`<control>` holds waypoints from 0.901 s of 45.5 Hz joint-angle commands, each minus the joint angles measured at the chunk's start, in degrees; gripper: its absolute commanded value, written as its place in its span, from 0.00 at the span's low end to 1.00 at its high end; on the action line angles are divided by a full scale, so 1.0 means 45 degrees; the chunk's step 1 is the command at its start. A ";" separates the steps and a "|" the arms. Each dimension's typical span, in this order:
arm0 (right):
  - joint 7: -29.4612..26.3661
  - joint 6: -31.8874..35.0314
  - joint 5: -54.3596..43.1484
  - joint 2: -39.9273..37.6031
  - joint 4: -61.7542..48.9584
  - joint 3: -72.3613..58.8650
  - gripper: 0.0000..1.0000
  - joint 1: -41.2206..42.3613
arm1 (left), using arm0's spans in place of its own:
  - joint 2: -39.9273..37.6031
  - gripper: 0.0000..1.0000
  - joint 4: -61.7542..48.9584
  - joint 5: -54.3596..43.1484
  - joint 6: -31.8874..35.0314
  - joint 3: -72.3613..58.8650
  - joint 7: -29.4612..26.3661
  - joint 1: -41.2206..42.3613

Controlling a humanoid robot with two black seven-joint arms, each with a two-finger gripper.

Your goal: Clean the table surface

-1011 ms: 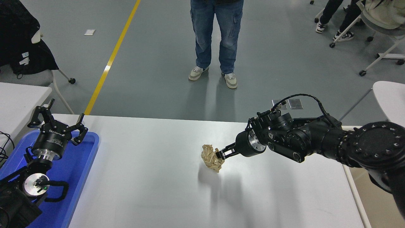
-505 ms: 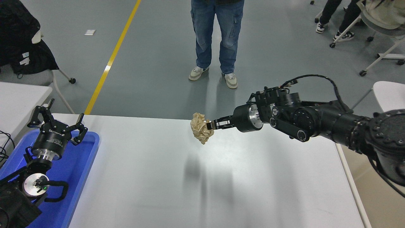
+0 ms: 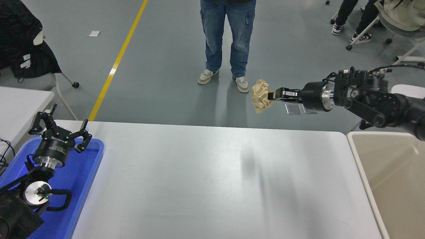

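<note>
I've got the right gripper [image 3: 273,95] up high with its fingers pinching a crumpled paper ball [image 3: 261,100] past the white tabletop's [image 3: 212,179] far edge, left gripper [image 3: 59,130] parked with fingers spread over the blue tray [image 3: 88,166].

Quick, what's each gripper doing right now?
Left gripper: open, empty, parked over the blue tray.
Right gripper: shut on the crumpled brown paper, held high.

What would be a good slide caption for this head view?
Right end effector holds a crumpled paper ball high above the table surface, near a beige bin.
</note>
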 commanded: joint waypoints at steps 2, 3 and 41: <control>0.0098 0.0023 0.0826 -0.2136 -0.0253 0.0052 0.00 -0.0255 | 0.0001 1.00 0.0001 0.0000 0.0000 0.0000 0.0000 0.0000; 0.0098 0.0023 0.0885 -0.2254 -0.0273 0.0052 0.00 -0.0313 | 0.0001 1.00 0.0001 0.0000 0.0000 0.0000 0.0000 0.0000; -0.0390 -0.0094 0.2936 -0.1787 -0.7615 0.0033 0.00 -0.5722 | 0.0001 1.00 0.0001 0.0000 0.0000 0.0000 0.0000 0.0000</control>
